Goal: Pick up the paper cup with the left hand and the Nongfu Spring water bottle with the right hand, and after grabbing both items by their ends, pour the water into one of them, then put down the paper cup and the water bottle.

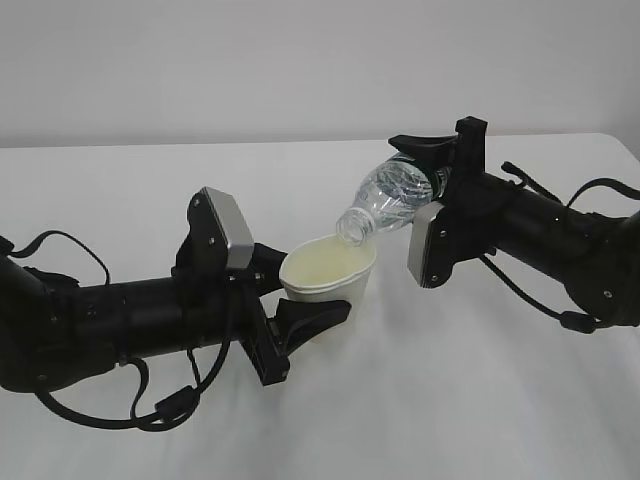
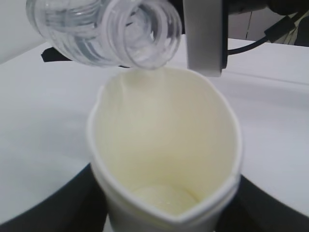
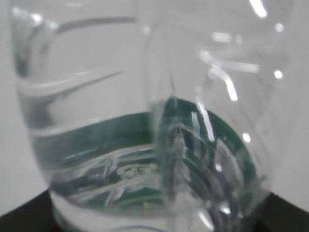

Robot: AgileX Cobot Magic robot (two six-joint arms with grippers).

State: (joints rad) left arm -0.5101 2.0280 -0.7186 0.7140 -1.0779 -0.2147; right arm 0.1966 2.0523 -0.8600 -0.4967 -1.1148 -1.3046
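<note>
- Right now the paper cup is held up off the white table, over its middle, well clear of every edge.
- Its rim is squeezed out of round, pinched to a point on the near side in the left wrist view.
- Inside, the cup is pale cream, with only its bare base showing at the bottom.
- The water bottle is tipped over, neck slanting down toward the cup, its open mouth just above the cup's far rim.
- No cap is on the bottle; the left wrist view looks straight into the open mouth.
- Some liquid shows inside the clear ribbed body near the green label band, though the close view is blurred.
- I cannot make out a stream between mouth and cup.
- The left hand has its two fingers partly apart and clamped on the cup's lower wall, one on each side.
- The right hand grips the bottle at its base end, fingers partly apart and pressed against the body near the label.
- The two arms reach in from opposite sides of the table, the left with a grey block on top, the right with one underneath.
</note>
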